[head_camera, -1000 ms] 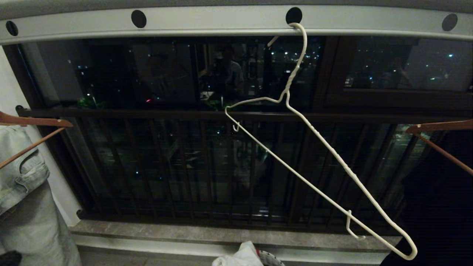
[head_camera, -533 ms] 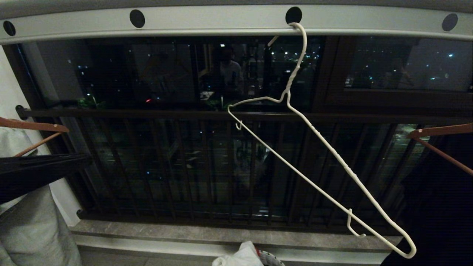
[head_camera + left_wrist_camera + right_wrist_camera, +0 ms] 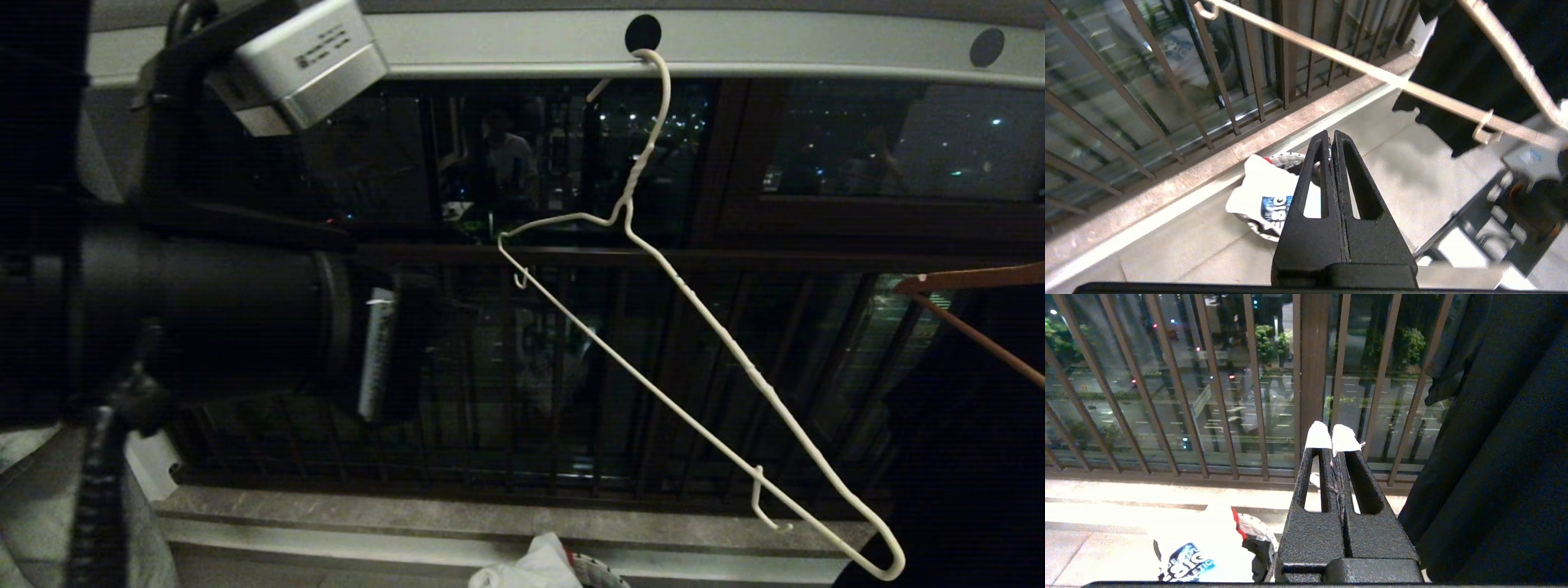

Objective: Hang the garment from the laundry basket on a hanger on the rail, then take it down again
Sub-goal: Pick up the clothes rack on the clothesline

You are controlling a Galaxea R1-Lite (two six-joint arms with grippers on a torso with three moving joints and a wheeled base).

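Head view: the left arm (image 3: 204,310) is filling the frame's left side, its left gripper (image 3: 1331,136) pressed shut and empty. The hanger (image 3: 694,327) is dangling tilted from the rail (image 3: 775,49), centre-right. The garment (image 3: 1267,196) is lying in the laundry basket (image 3: 596,567) at bottom centre. The right gripper (image 3: 1333,437) is closed, empty.

Dim night head view; wrist views brighter, slightly blurred.

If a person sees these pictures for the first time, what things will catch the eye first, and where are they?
The left arm fills the left side of the head view, its left gripper shut and empty above the floor. A bare white wire hanger hangs crookedly from a hole in the grey rail, in front of the dark window. Below, the white T-shirt lies in the laundry basket by the sill.
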